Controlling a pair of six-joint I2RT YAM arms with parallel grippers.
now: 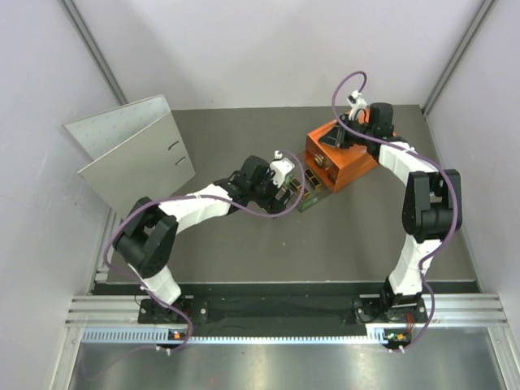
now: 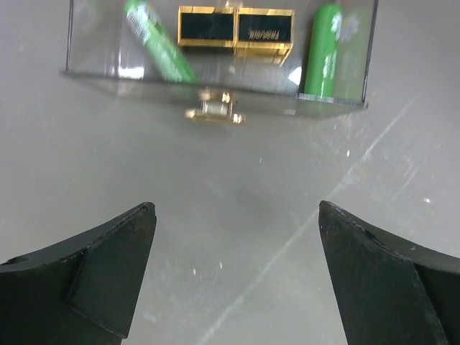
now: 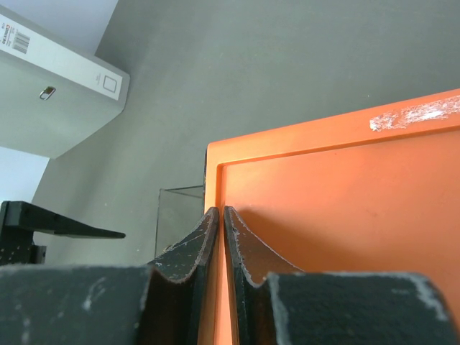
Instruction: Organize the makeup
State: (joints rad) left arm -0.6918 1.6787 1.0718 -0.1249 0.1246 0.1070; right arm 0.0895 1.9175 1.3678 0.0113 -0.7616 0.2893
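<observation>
While hovering low over the grey table (image 2: 86,165), grips nothing with the left gripper (image 2: 237,210): black fingers (image 2: 118,244) spread wide, only bare tabletop between them. Just ahead, facing the gold knob (image 2: 214,109) on the front wall of a clear drawer (image 2: 287,97). Inside that drawer, lying flat: a slanted green stick (image 2: 159,44) at the left of the wrist view, a straighter green stick (image 2: 321,54) at the right, and the black-and-gold palette (image 2: 236,29) between them toward the back. Seen from above, drawer pulled out of the orange drawer box (image 1: 345,158) toward the left arm. On top of that box, at the edge above the drawer: right gripper (image 3: 219,212), fingers drawn almost together, a thin slit between them. Cannot tell whether pinching the box's raised rim or merely resting on it. Well apart, at the far left of the table: large grey ring binder (image 1: 134,154), covers splayed.
</observation>
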